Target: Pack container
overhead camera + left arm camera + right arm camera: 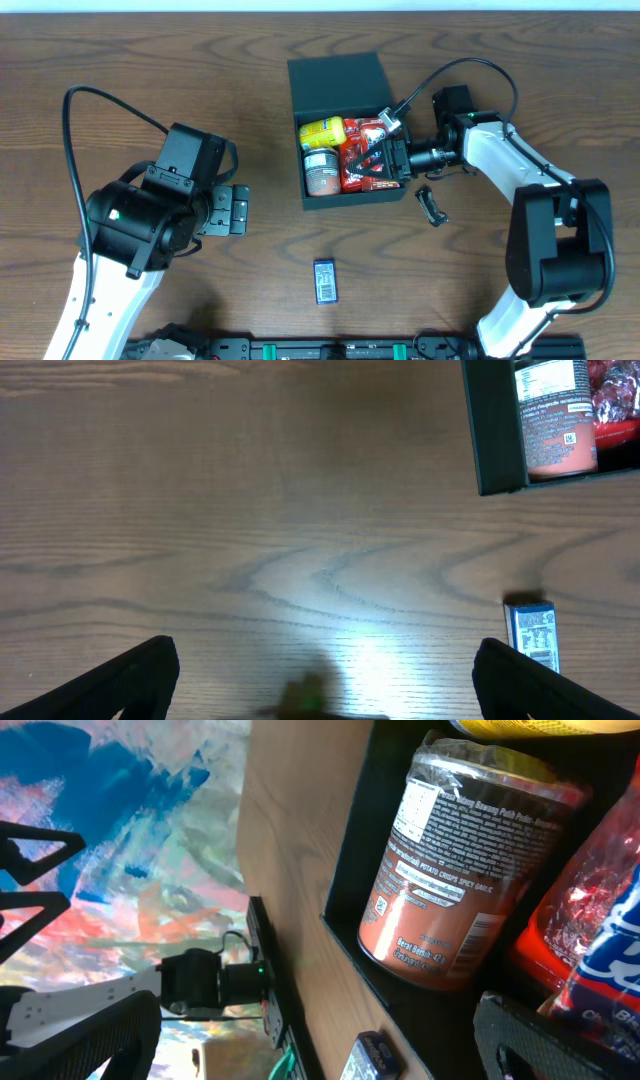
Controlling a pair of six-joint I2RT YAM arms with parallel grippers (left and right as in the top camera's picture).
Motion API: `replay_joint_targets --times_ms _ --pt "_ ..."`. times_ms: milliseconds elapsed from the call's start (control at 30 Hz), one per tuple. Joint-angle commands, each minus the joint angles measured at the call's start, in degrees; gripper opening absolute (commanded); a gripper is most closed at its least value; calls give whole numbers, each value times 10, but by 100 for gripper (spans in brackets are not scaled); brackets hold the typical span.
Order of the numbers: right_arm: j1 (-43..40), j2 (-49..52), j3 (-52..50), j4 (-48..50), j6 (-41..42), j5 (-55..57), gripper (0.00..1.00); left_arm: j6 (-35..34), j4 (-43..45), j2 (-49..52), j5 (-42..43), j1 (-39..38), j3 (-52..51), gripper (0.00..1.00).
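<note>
As the dark teal-green, matte, square container (355,197) sits open on the table with its flat lid (335,85) folded back on the far side, the right gripper (385,160) is inside it, over the red foil snack packs (362,150). In the right wrist view the two black fingers (560,1040) are spread wide with nothing clamped. Between them lies the orange-brown cylindrical crisp can (455,870) in clear wrap, and the red packs press up against one finger. A yellow snack pack (322,132) lies just beyond the can. The right arm (500,150) comes in from the side, its forearm nearly level and its elbow bent back towards the near table edge. A small black object (431,205) lies on the table just beside this gripper, outside the box.

The left gripper (238,210) hovers well apart from the container, its arm (140,215) folded over the table. Its fingers (110,685) are also wide apart, with only bare wood between them. A small blue barcoded pack (532,635) lies by one fingertip, and the box corner (490,430) is farther ahead.

The table (150,60) is dark brown wood grain with a black rail (268,980) along its near edge. Behind it hangs a backdrop (130,810) painted in blue and orange.
</note>
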Motion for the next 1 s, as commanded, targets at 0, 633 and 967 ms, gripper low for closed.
replay_joint_targets --times_ms 0,633,967 --pt "-5 3 -3 1 21 3 99 6 2 1 4 2 0 95" --pt "-15 -92 49 180 203 -27 99 6 2 1 4 2 0 95" --pt "3 -27 49 275 269 -54 99 6 2 1 4 2 0 95"
